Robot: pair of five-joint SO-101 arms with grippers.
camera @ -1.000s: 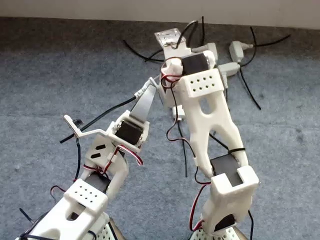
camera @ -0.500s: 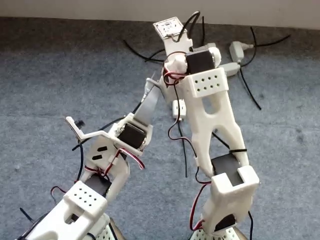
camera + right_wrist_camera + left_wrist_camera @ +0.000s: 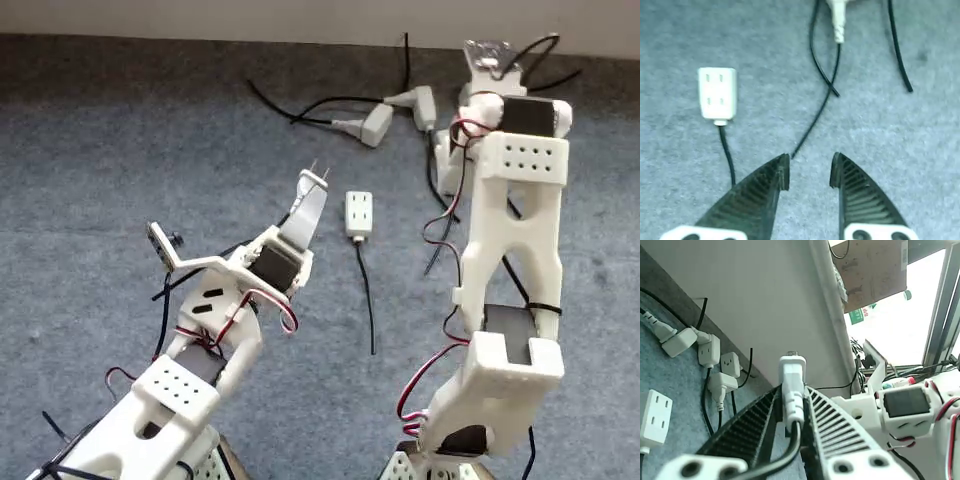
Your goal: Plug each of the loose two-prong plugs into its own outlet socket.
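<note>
My left gripper (image 3: pixel 792 407) is shut on a white two-prong plug (image 3: pixel 791 385), held off the carpet with its prongs pointing level toward the back. In the high view that plug (image 3: pixel 316 183) hangs just left of a white outlet socket (image 3: pixel 358 213) lying flat on the carpet. The same socket (image 3: pixel 652 417) sits beside the left gripper's fingers. My right gripper (image 3: pixel 810 172) is open over bare carpet, with the socket (image 3: pixel 716 93) off to one side of it and nothing between its fingers. The right arm (image 3: pixel 510 200) stands at the right.
More white plugs and sockets (image 3: pixel 375 124) with black cables lie at the back by the wall (image 3: pixel 705 351). A plug end (image 3: pixel 838 22) and crossing black cables (image 3: pixel 822 82) lie ahead of the right gripper. The socket's cable (image 3: pixel 368 300) runs toward the front.
The right arm has swung from the middle to the right, uncovering the outlet socket and the plugs at the back. The left gripper, still holding its plug, has barely moved.
</note>
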